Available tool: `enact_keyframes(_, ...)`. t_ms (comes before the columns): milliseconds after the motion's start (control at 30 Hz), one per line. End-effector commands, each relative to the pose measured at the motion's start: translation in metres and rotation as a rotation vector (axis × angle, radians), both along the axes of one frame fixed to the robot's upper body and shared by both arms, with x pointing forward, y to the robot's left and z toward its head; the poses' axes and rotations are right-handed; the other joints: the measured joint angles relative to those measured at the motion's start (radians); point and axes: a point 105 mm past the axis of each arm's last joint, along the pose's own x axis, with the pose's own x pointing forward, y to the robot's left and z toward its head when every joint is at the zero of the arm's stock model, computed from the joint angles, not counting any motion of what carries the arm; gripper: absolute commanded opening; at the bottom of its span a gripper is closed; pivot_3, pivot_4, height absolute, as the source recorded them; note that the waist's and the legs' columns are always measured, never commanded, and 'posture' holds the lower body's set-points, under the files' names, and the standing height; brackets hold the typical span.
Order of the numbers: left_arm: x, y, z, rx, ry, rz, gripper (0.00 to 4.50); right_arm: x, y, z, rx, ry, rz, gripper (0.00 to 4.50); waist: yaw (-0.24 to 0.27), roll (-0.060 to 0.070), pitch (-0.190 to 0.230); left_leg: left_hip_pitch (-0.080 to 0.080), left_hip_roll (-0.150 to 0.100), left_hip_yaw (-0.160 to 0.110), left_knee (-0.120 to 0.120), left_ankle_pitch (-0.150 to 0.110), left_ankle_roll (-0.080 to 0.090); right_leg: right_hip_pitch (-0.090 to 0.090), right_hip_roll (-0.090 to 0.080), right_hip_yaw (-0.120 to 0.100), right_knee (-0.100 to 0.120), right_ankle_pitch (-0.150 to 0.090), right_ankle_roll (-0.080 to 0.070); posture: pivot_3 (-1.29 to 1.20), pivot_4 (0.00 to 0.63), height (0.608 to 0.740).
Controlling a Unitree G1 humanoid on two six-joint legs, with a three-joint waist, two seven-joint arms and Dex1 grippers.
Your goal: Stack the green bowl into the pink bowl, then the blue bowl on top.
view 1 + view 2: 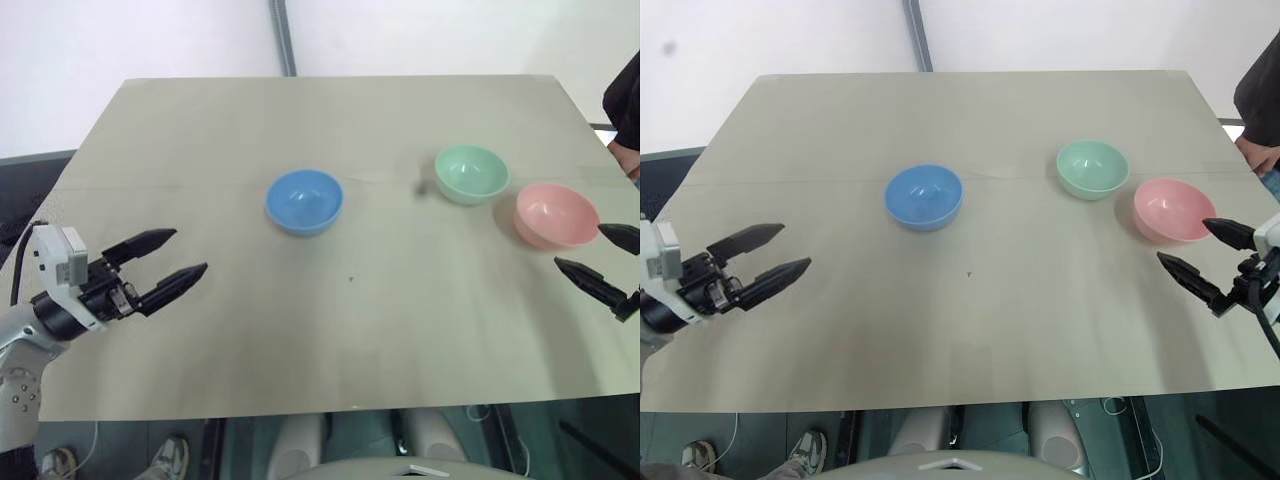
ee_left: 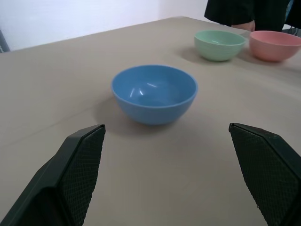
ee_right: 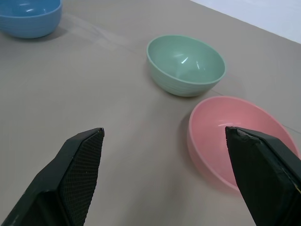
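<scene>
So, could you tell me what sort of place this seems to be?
Probably a lab or test room, not a home: a plain bare table against a white wall, three plastic bowls, blue, green and pink, set apart, and a person standing by.

Table [image 1: 200, 380]: flat, pale beige-grey top, matte, with one faint straight seam running side to side across it. Three small plastic bowls sat directly on it, all upright, mouths up, all separate and unstacked.

Landmark taken: the green bowl [image 1: 471, 173], which sat on the seam. The pink bowl [image 1: 556, 214] lay just beside it, to its right and a little nearer the robot, apart from it by a narrow gap. The blue bowl [image 1: 304, 201] lay well apart to its left, slightly nearer the robot, close to the table's middle.
</scene>
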Motion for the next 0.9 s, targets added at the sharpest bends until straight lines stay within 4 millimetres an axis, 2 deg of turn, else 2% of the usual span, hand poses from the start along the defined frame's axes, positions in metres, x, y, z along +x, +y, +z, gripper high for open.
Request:
enact_keyframes(33, -0.006, -0.005, 0.014, 0.023, -0.012, -0.045, 4.44, -0.001, 0.005, 0.009, -0.023, -0.031, 0.019, 4.5, 0.0, 0.0, 0.0, 0.0, 0.0, 0.0, 0.0, 0.0, 0.0, 0.0, 0.0, 0.0, 0.0, 0.0, 0.0, 0.0, 0.15, 0.74)
enact_keyframes(233, 0.0, -0.01, 0.023, 0.003, -0.046, -0.056, 4.44, -0.001, 0.007, 0.008, -0.028, -0.035, 0.027, 4.5, 0.002, 0.0, 0.0, 0.0, 0.0, 0.0, 0.0, 0.0, 0.0, 0.0, 0.0, 0.0, 0.0, 0.0, 0.0, 0.0, 0.15, 0.74)
enact_keyframes(600, 0.001, -0.018, 0.022, -0.013, -0.052, -0.074, 4.44, 0.005, 0.021, 0.005, -0.031, -0.009, 0.082, 4.5, 0.0, 0.0, 0.0, 0.0, 0.0, 0.0, 0.0, 0.0, 0.0, 0.0, 0.0, 0.0, 0.0, 0.0, 0.0, 0.0, 0.15, 0.74)
enact_keyframes(800, 0.004, -0.041, 0.027, -0.087, -0.032, -0.134, 4.44, 0.03, 0.036, 0.022, -0.004, -0.093, 0.127, 4.5, -0.002, 0.0, 0.0, 0.0, 0.0, 0.0, 0.0, 0.0, 0.0, 0.0, 0.0, 0.0, 0.0, 0.0, 0.0, 0.0, 0.15, 0.74)
enact_keyframes(867, 0.004, -0.052, 0.031, -0.112, -0.033, -0.169, 4.44, 0.043, 0.038, 0.029, -0.058, -0.183, 0.096, 4.5, -0.002, 0.0, 0.0, 0.0, 0.0, 0.0, 0.0, 0.0, 0.0, 0.0, 0.0, 0.0, 0.001, 0.0, 0.0, 0.0, 0.15, 0.74)
enact_keyframes(900, 0.005, -0.058, 0.032, -0.124, -0.035, -0.182, 4.44, 0.051, 0.039, 0.025, -0.101, -0.185, 0.071, 4.5, -0.002, 0.0, 0.0, 0.0, 0.0, 0.0, 0.0, 0.0, 0.0, 0.0, 0.0, 0.0, 0.001, 0.0, 0.0, 0.0, 0.15, 0.74)
